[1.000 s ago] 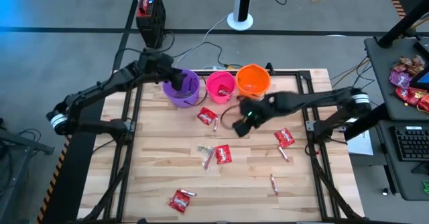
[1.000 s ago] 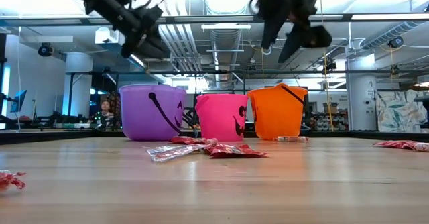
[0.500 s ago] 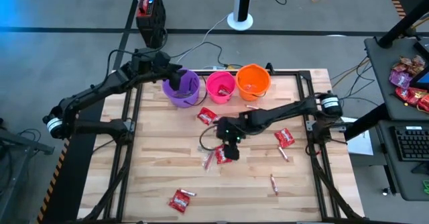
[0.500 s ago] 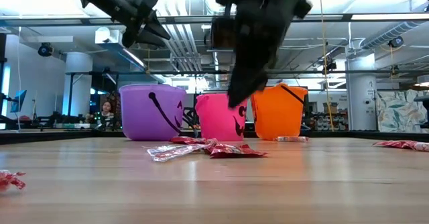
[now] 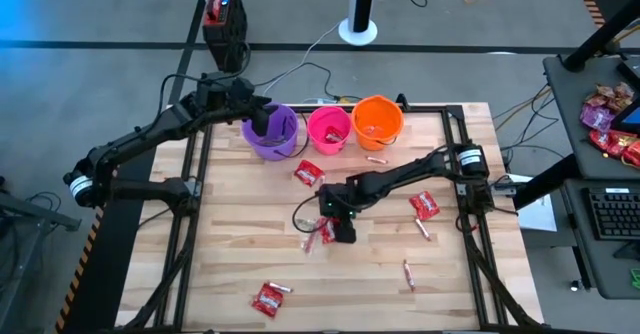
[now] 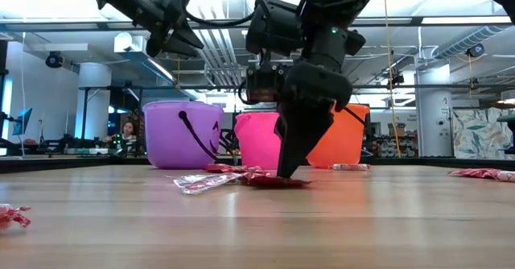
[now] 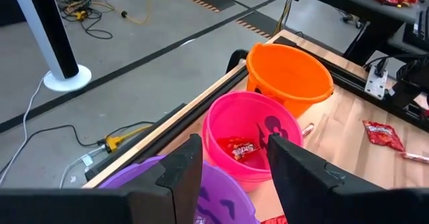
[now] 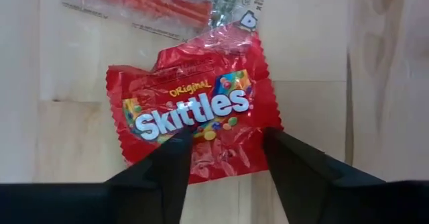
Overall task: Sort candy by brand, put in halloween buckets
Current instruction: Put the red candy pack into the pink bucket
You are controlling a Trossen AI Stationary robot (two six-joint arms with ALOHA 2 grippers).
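Three buckets stand at the table's far edge: purple (image 5: 272,134), pink (image 5: 329,130) and orange (image 5: 378,120). The pink one holds a red packet (image 7: 241,148). My left gripper (image 7: 232,140) hangs open and empty above the purple bucket's rim. My right gripper (image 8: 224,133) is open, pointing steeply down at a red Skittles packet (image 8: 194,113) that lies flat at mid-table, one finger at each side of its near part. A clear stick packet (image 8: 154,3) lies against the Skittles packet's left edge. More red packets (image 5: 308,172) (image 5: 424,205) (image 5: 268,297) and thin sticks (image 5: 408,272) lie scattered. My right gripper's fingertips (image 8: 179,138) are down at the table, on either side of the Skittles packet's near edge (image 8: 221,163). The packet lies flat on the wood. I cannot tell whether the fingers touch it.
A stick (image 5: 376,159) lies in front of the orange bucket. Black frame rails (image 5: 462,154) run along the table's sides. A side table at the right holds a heap of wrappers (image 5: 605,114) and a keyboard (image 5: 612,214). A person (image 6: 127,130) sits far behind.
My right gripper has swung from high beside the orange bucket down and toward the table's near left, rolling its wrist as it went. It now stands with its fingertips at the red packet at mid-table. The packet has not moved.
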